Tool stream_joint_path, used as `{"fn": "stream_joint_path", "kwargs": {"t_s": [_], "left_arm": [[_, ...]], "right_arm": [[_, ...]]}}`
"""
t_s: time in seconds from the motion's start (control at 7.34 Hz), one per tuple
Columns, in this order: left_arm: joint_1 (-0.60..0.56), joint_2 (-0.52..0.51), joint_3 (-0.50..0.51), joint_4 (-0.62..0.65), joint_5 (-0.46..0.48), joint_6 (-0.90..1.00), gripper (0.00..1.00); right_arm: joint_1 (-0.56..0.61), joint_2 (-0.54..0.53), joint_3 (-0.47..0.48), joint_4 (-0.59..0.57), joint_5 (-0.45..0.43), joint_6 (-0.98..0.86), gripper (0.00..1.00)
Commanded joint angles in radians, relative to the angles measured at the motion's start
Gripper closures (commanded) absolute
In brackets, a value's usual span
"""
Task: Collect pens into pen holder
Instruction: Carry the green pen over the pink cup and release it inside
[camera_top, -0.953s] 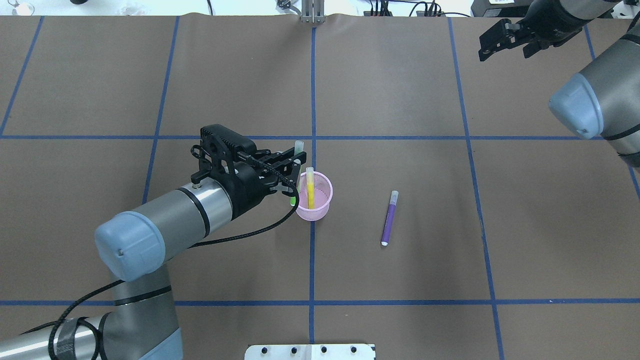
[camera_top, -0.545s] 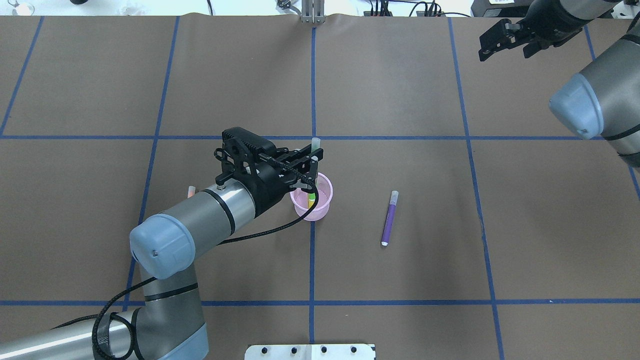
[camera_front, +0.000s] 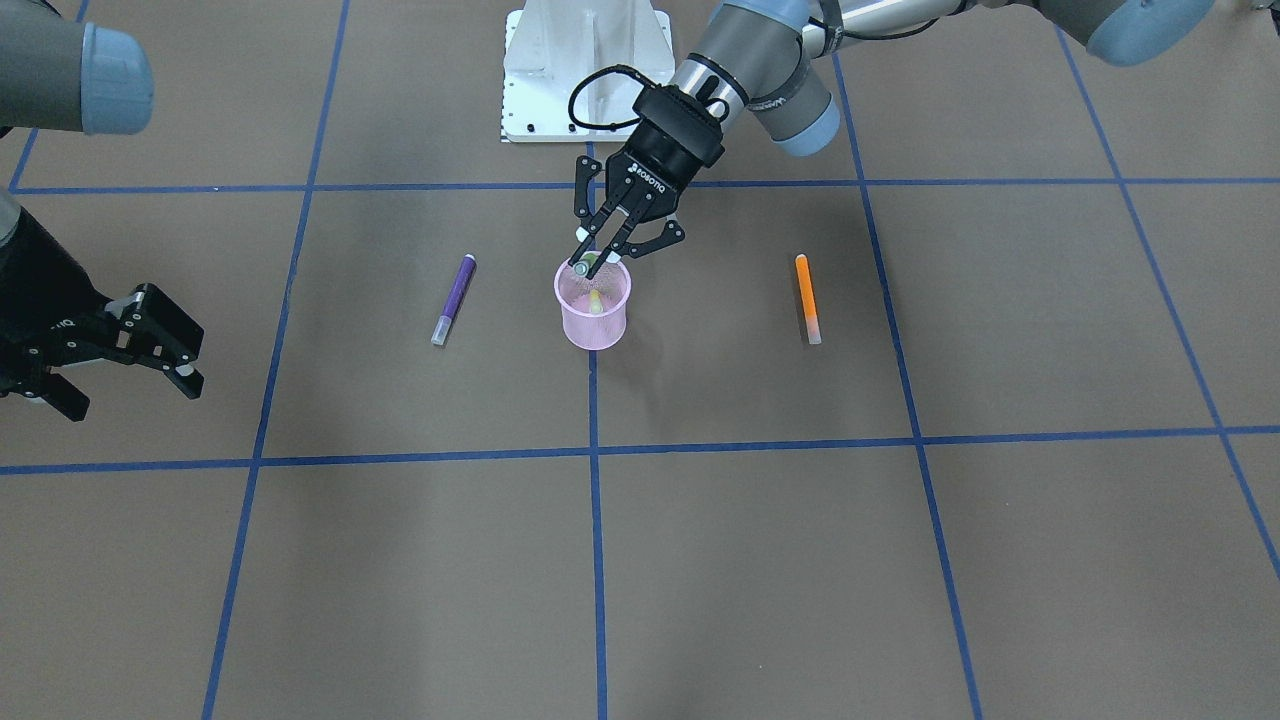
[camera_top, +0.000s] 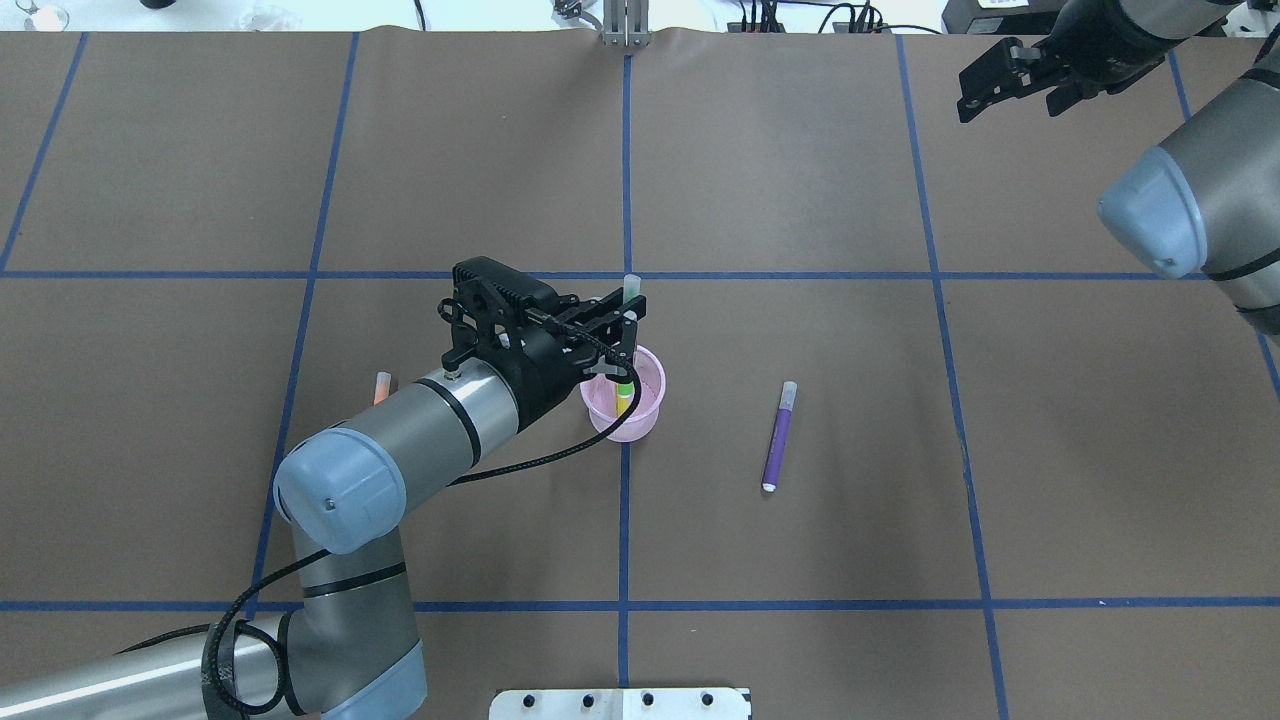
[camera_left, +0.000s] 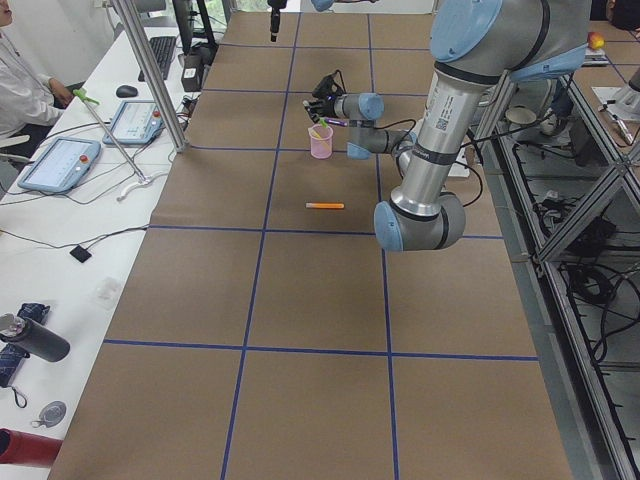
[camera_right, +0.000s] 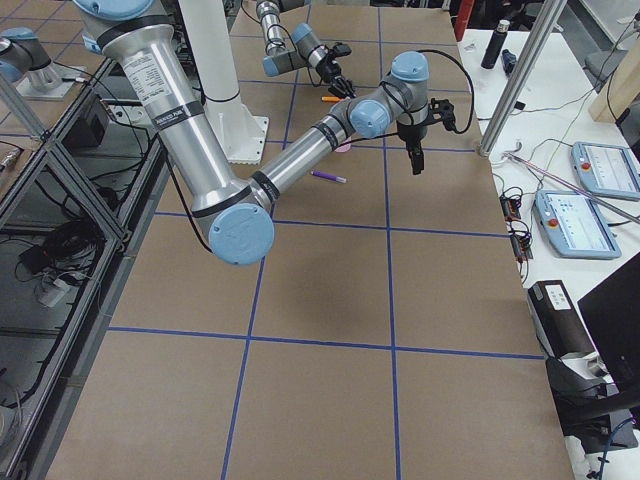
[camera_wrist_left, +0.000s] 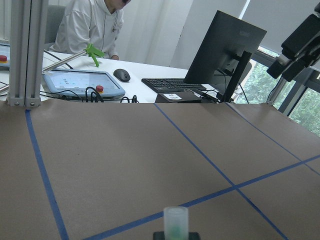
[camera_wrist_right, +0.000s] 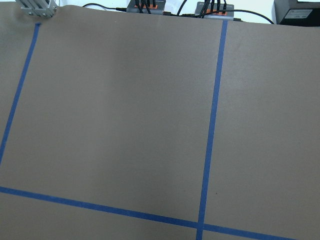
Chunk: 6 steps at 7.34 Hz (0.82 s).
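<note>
On the brown, blue-taped table, the left gripper pinches the green pen upright, tip inside the pink mesh pen holder, apparently for a clean drop. The right gripper idles spread wide, well apart.

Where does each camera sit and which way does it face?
Front-facing: across the table, facing the robot base; left gripper at pen holder, right gripper at left.
Overhead: behind the base, looking down; left arm enters left.
Exterior left: table end; left arm near.
Exterior right: opposite end; right arm near.
Left wrist: low, toward desks; green pen cap at bottom.
Right wrist: down on table; no body.
Shared: front-facing and overhead show purple pen, mirrored.
</note>
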<state>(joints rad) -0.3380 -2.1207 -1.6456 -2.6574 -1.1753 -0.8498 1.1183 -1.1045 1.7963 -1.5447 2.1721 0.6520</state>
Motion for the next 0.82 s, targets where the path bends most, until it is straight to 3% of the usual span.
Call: {"fn": "stream_joint_path", "kwargs": {"t_s": [0.0, 0.14, 0.27, 0.54, 0.68], "left_arm": [[0.001, -0.004, 0.006, -0.001, 0.0, 0.0, 0.58], [-0.001, -0.004, 0.006, -0.002, 0.0, 0.0, 0.44], [-0.003, -0.004, 0.006, -0.001, 0.0, -0.001, 0.38], [-0.007, -0.004, -0.035, 0.022, -0.015, -0.001, 0.25], [-0.015, 0.007, -0.089, 0.118, -0.038, -0.002, 0.24]], "right_arm": [[-0.002, 0.0, 0.0, 0.0, 0.0, 0.0, 0.01], [-0.002, 0.0, 0.0, 0.0, 0.0, 0.0, 0.01], [-0.003, 0.0, 0.0, 0.0, 0.0, 0.0, 0.01], [-0.009, 0.0, 0.003, 0.002, 0.0, 0.038, 0.01], [-0.043, -0.005, 0.026, 0.002, -0.039, 0.173, 0.01]]}}
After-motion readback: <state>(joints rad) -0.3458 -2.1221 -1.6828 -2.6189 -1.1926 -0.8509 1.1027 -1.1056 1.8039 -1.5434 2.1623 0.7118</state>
